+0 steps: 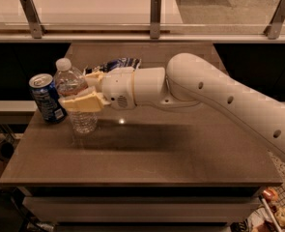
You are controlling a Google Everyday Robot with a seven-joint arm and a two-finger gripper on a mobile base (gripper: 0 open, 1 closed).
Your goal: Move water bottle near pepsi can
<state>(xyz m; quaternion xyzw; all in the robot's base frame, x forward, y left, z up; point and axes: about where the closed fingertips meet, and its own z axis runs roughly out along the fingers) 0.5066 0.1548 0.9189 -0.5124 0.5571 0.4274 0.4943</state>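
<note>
We see a smooth cream-white arm, thick and rounded with small dark holes along its side, joined by a cylindrical wrist with a dotted vent to the gripper with pale yellow, wedge-shaped fingers, at the water bottle on the left.

Brown table fills the middle of the frame. At its back edge, a blue-and-white snack bag peeks out, upper centre-left. Three metal posts line the glass railing along the top. The gripper sits left of centre, opening around the water bottle.
</note>
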